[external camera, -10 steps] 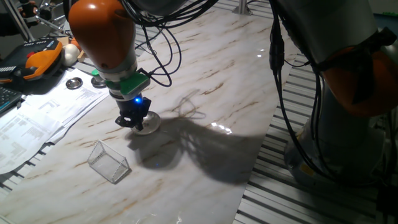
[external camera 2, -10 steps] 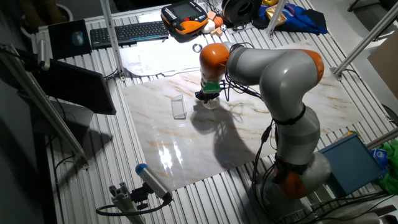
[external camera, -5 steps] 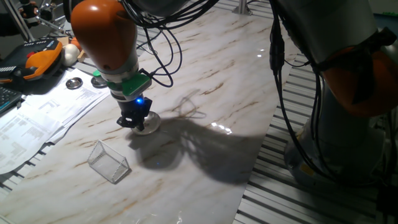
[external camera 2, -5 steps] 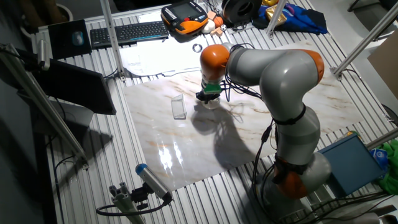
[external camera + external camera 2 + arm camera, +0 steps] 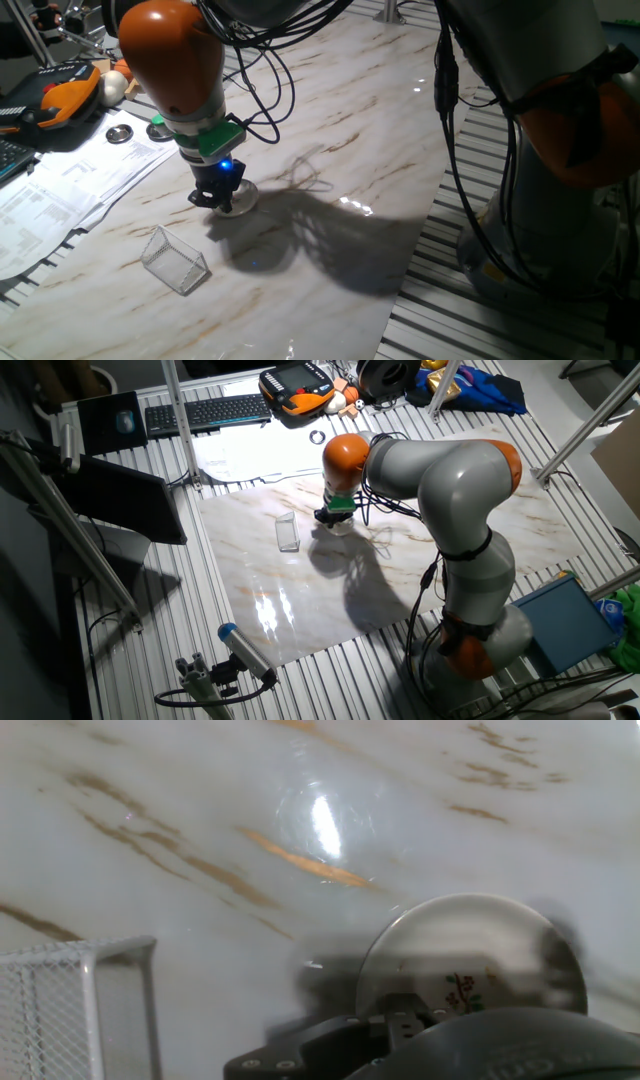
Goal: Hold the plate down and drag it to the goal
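Observation:
The plate (image 5: 240, 199) is a small white disc on the marble table, right of the goal. It also shows in the other fixed view (image 5: 341, 526) and in the hand view (image 5: 470, 955), with tiny dark specks at its centre. My gripper (image 5: 222, 201) stands straight down on the plate's left part, its black fingers together and touching the disc; it also shows in the other fixed view (image 5: 331, 517). The goal (image 5: 175, 260) is a small see-through box with pale edges, a short way to the front left of the plate. The goal also shows in the other fixed view (image 5: 288, 532) and at the hand view's lower left (image 5: 60, 1005).
A shiny metal dish (image 5: 119, 133) and printed papers (image 5: 55, 190) lie at the table's left. An orange hand-held controller (image 5: 60, 95) and a keyboard (image 5: 205, 412) lie beyond them. The marble top ends at a slatted metal bench (image 5: 450, 260) on the right.
The arm has shifted slightly down. The plate and the goal box look where they were.

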Controlling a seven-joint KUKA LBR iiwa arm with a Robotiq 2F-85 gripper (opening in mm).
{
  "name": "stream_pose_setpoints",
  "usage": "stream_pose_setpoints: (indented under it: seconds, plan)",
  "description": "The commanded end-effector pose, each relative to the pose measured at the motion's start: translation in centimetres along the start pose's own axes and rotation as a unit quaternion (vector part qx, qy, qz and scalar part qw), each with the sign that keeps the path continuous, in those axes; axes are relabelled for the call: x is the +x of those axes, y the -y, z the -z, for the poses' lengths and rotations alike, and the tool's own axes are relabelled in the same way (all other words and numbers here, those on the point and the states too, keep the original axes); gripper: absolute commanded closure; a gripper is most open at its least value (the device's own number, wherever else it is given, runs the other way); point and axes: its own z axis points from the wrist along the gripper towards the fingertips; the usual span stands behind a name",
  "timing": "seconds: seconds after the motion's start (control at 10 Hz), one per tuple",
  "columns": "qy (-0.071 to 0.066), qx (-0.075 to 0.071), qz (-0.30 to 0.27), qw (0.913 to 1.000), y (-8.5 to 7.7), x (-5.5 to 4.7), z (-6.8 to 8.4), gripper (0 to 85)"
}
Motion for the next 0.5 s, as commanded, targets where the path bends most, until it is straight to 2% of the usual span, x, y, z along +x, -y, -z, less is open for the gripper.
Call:
stream_pose_setpoints:
  seconds: [0.0,0.4]
  plan:
    - [0.002,0.000,0.000,1.0000,-0.01,0.02,-0.16,85.0]
    - [0.001,0.001,-0.005,1.0000,-0.48,0.23,0.09,85.0]
